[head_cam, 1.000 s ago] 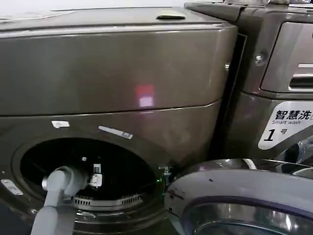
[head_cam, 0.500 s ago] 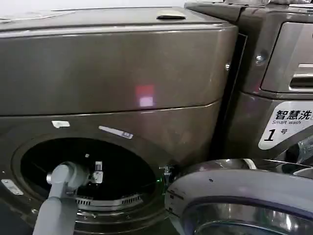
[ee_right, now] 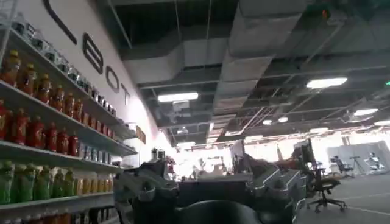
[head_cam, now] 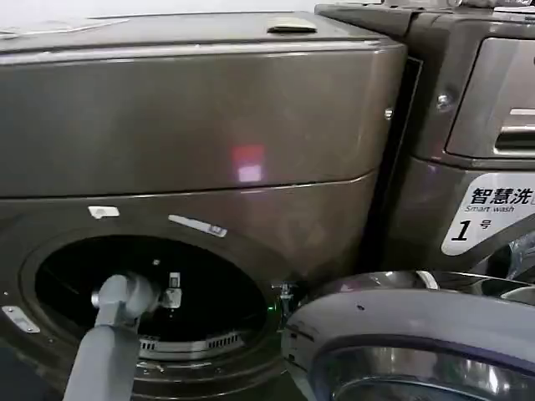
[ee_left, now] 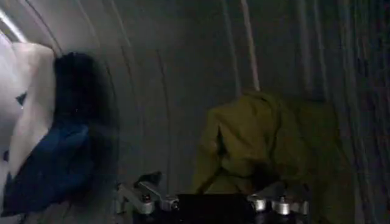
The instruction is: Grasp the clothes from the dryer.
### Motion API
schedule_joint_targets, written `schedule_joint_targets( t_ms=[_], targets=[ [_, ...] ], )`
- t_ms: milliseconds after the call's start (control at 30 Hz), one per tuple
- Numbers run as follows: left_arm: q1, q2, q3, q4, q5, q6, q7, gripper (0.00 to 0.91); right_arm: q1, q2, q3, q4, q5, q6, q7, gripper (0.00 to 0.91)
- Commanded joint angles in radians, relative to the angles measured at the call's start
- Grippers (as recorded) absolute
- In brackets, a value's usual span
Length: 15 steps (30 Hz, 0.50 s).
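Note:
The dryer [head_cam: 201, 125] is the big bronze-grey machine in the head view, and its round porthole [head_cam: 150, 292] stands open. My left arm reaches through the porthole, so my left gripper [head_cam: 172, 294] is inside the dark drum. In the left wrist view the clothes lie against the drum wall. A yellow-green piece [ee_left: 256, 140] is just ahead of my open left gripper [ee_left: 210, 198], with nothing between its fingers. A navy blue piece [ee_left: 55, 164] and a white piece [ee_left: 27, 103] lie off to one side. My right gripper [ee_right: 210, 189] is open and held away from the dryer, facing the room.
The dryer's open door [head_cam: 401, 334] juts out at the lower right of the head view. A second machine [head_cam: 485, 125] with a white "1" sticker [head_cam: 493, 213] stands to the right. The right wrist view looks at shelves of bottles [ee_right: 42, 134] and a ceiling.
My left arm has shifted to the right and a little deeper into the porthole. Nothing else has moved.

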Motion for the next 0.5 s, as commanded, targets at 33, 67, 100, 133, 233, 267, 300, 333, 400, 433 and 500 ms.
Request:
schedule_joint_targets(
  t_ms=[33, 67, 100, 133, 233, 267, 300, 333, 400, 433, 500],
  targets=[
    [-0.022, 0.0, 0.007, 0.093, -0.009, 0.016, 0.004, 0.907, -0.001, -0.001, -0.002, 0.001, -0.001, 0.0, 0.001, 0.907],
    [-0.027, 0.0, 0.008, 0.104, -0.009, 0.017, 0.004, 0.907, -0.002, -0.002, -0.003, 0.0, -0.001, 0.001, 0.001, 0.907],
    [-0.03, 0.0, 0.009, 0.116, -0.007, 0.026, 0.004, 0.907, -0.004, -0.001, -0.003, 0.001, -0.001, 0.001, 0.001, 0.907],
    [-0.032, 0.0, 0.009, 0.119, -0.007, 0.028, 0.004, 0.907, -0.004, -0.001, -0.003, 0.002, -0.001, 0.001, 0.001, 0.907],
    [-0.032, 0.001, 0.007, 0.137, -0.009, 0.025, 0.004, 0.907, -0.005, -0.001, -0.003, 0.004, -0.001, 0.001, 0.002, 0.907],
    [-0.032, 0.001, 0.006, 0.14, -0.009, 0.025, 0.004, 0.364, -0.006, 0.0, -0.003, 0.004, -0.001, 0.001, 0.002, 0.907],
    [-0.029, 0.002, 0.005, 0.142, -0.011, 0.023, 0.004, 0.148, -0.006, -0.001, -0.003, 0.004, -0.001, 0.001, 0.002, 0.907],
    [-0.029, 0.003, 0.004, 0.141, -0.012, 0.026, 0.004, 0.034, -0.006, -0.001, -0.003, 0.004, -0.001, 0.001, 0.002, 0.907],
    [-0.027, 0.004, 0.001, 0.138, -0.021, 0.019, 0.004, 0.0, -0.006, -0.001, -0.004, 0.005, -0.001, 0.001, 0.002, 0.907],
    [-0.027, 0.006, 0.002, 0.137, -0.029, 0.024, 0.004, 0.0, -0.006, -0.001, -0.005, 0.005, -0.001, 0.001, 0.002, 0.907],
    [-0.029, 0.006, 0.002, 0.135, -0.038, 0.026, 0.004, 0.0, -0.004, -0.001, -0.006, 0.007, -0.001, 0.0, 0.002, 0.907]
  ],
)
